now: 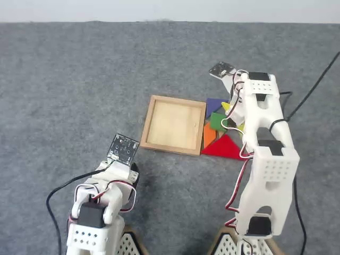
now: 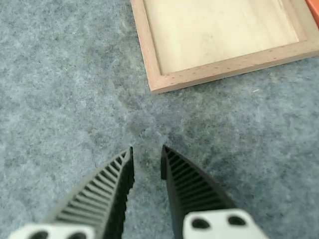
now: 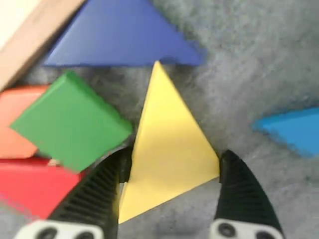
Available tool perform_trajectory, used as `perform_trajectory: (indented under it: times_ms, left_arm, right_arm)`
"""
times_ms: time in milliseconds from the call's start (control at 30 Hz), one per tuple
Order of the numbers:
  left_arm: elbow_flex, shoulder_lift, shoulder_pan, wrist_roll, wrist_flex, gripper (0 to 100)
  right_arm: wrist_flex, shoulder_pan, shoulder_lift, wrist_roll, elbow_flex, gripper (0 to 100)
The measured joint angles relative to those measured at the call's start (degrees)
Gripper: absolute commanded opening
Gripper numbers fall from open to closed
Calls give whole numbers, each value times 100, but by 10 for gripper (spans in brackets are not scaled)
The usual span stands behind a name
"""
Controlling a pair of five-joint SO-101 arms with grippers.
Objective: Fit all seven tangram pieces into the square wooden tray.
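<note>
The square wooden tray (image 1: 148, 123) lies empty mid-table; its near corner (image 2: 159, 79) is ahead of my left gripper (image 2: 147, 152), which hovers over bare carpet, open with a narrow gap and nothing in it. Pieces cluster on the tray's right: purple-blue triangle (image 1: 214, 104), green square (image 1: 217, 121), orange piece (image 1: 209, 135), red triangle (image 1: 226, 147). My right gripper (image 3: 174, 157) is shut on the yellow triangle (image 3: 167, 134), one finger on each side edge. Around it lie the purple-blue triangle (image 3: 124, 37), green square (image 3: 70, 122), orange piece (image 3: 15, 119), red triangle (image 3: 30, 184) and a light blue piece (image 3: 291, 129).
Grey carpet (image 1: 69, 90) covers the table, with wide free room left of and behind the tray. The right arm's white body (image 1: 265, 138) stands over the piece cluster and hides part of it. A black cable (image 1: 313, 90) trails at the right.
</note>
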Motion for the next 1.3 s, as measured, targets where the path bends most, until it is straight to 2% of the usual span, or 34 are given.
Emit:
perform_trajectory:
  times_ms: [467, 633, 833, 967, 1100, 1300]
  left_arm:
    - [0, 0, 0, 0, 0, 88]
    - [0, 0, 0, 0, 0, 88]
    - [0, 0, 0, 0, 0, 88]
    - [0, 0, 0, 0, 0, 88]
    - [0, 0, 0, 0, 0, 88]
    - [0, 0, 0, 0, 0, 88]
  right_arm:
    - [1108, -264, -1670, -484, 18, 148]
    - [1231, -264, -1662, -818, 18, 243]
    - [1099, -273, -1002, -1301, 18, 263]
    - [1029, -281, -756, -1310, 18, 267]
    - [835, -114, -598, -1310, 53, 329]
    - [255, 53, -598, -1143, 747, 344]
